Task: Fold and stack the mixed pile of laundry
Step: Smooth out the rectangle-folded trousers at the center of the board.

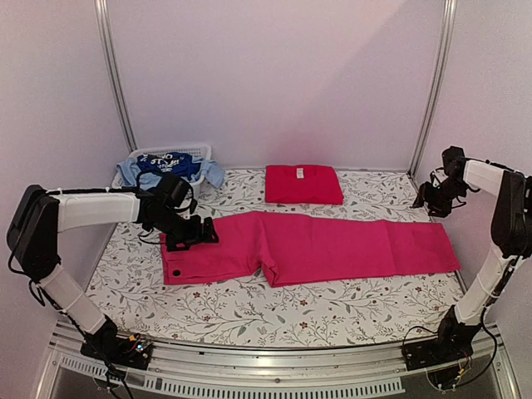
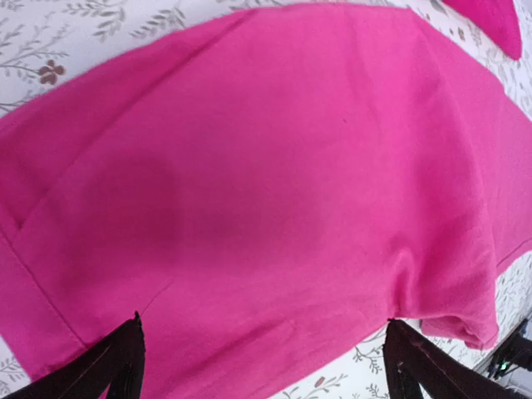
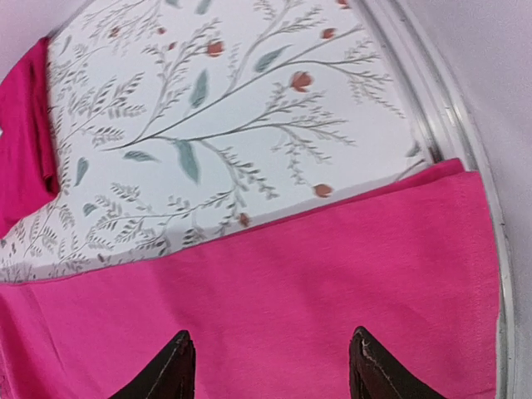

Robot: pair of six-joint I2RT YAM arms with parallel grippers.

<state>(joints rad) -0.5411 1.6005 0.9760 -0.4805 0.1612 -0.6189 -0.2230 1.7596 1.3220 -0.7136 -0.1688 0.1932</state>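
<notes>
Your left gripper (image 2: pixel 262 332) and right gripper (image 3: pixel 270 345) are both open and empty, so pinch each end of the pants (image 1: pixel 332 245) evenly before folding.

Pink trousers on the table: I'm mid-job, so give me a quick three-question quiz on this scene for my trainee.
1. True or false: the pink trousers lie spread flat on the table.
2. Fill in: the blue clothes are heaped in the white ____ at the back left.
3. Which item is already folded into a neat rectangle? A) the red shirt B) the pink trousers C) the blue clothes

Key: 1 true; 2 basket; 3 A.
</notes>
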